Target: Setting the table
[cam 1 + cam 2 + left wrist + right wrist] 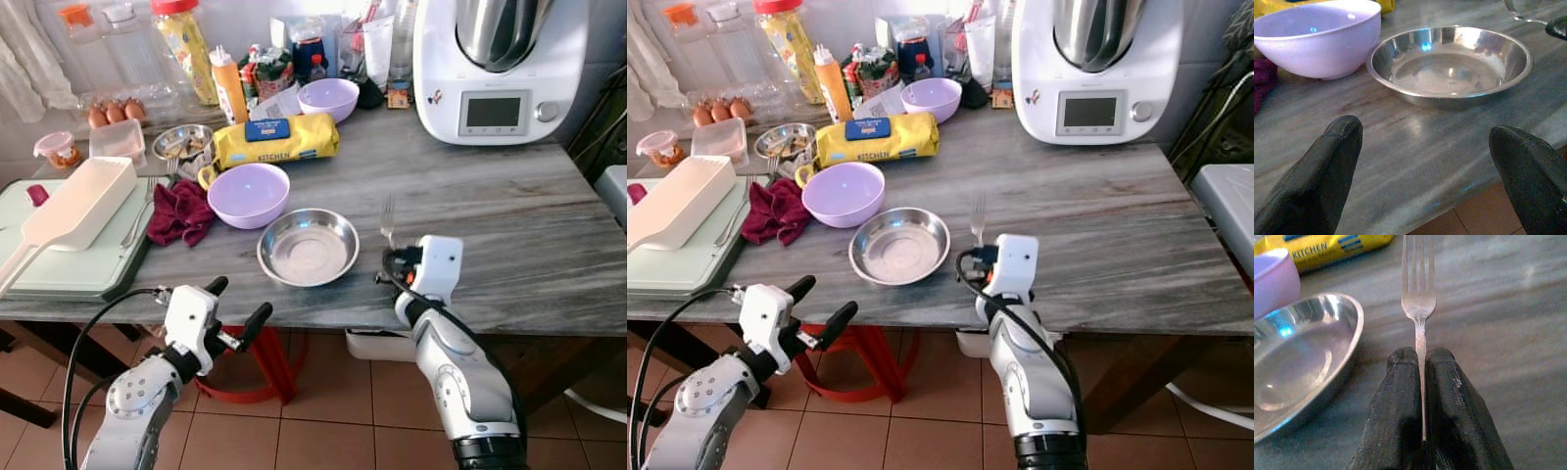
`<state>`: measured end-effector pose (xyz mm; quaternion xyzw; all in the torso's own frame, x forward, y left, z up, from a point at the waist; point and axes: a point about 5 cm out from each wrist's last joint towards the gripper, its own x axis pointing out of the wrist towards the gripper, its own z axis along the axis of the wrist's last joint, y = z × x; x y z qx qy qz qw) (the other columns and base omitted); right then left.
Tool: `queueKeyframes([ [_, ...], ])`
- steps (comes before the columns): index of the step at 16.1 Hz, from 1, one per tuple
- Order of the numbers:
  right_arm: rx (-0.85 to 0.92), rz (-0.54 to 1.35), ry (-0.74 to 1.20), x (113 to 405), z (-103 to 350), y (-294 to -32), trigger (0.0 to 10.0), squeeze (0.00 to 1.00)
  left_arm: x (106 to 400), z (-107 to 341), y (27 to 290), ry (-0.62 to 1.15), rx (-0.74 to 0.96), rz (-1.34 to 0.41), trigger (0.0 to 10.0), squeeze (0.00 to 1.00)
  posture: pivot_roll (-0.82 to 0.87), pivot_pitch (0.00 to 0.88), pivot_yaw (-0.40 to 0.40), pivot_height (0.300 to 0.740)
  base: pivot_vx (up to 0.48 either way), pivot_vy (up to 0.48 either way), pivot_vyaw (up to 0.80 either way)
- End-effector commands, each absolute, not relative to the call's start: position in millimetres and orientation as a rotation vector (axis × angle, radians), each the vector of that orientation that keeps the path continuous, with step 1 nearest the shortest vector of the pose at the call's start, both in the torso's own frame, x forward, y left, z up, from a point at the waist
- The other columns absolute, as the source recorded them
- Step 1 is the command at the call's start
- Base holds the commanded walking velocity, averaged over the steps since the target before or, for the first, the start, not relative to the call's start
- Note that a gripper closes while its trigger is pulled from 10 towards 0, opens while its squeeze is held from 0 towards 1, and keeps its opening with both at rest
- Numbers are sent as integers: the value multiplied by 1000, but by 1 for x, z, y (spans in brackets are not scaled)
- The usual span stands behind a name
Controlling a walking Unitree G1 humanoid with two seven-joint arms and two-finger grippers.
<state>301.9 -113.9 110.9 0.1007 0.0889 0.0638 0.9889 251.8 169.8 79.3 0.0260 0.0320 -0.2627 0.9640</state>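
Right hand [1420,377]: clenched on the handle of a fork [1419,298], fingers pressed together with the handle between them; it sits over the near edge of the bench [509,225], just right of the steel bowl [308,247]. Fork: tines point away from the robot, held just right of the steel bowl, near but apart from its rim. Left hand [238,305]: released, fingers spread wide, held just above the bench edge, near-left of the steel bowl and facing it. Steel bowl: shallow, near the bench's front edge. Lavender bowl [248,194]: just behind-left of the steel bowl. Dark red cloth [180,212]: left of the steel bowl, beside the lavender bowl. Yellow packet [277,139] marked KITCHEN: behind the steel bowl, past the lavender bowl. Second lavender bowl [328,99]: further behind. White kitchen machine [495,69]: far behind-right of the steel bowl. Pale green board [69,269] carrying a white scoop-shaped container [78,204]: far left. Small steel dish [183,142], orange bottle [229,86], eggs [115,113]: back left.
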Motion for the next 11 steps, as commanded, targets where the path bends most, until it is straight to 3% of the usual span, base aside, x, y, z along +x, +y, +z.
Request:
queueKeyframes([
  [1,225,138,184,305,112,-112,10000,0,252,76,175,71,51,-543,10000,0,-97,72,92,740,0,0,0],
  [11,219,165,199,319,113,-109,10000,0,257,61,170,70,26,-603,10000,0,-105,67,92,740,0,0,0],
])
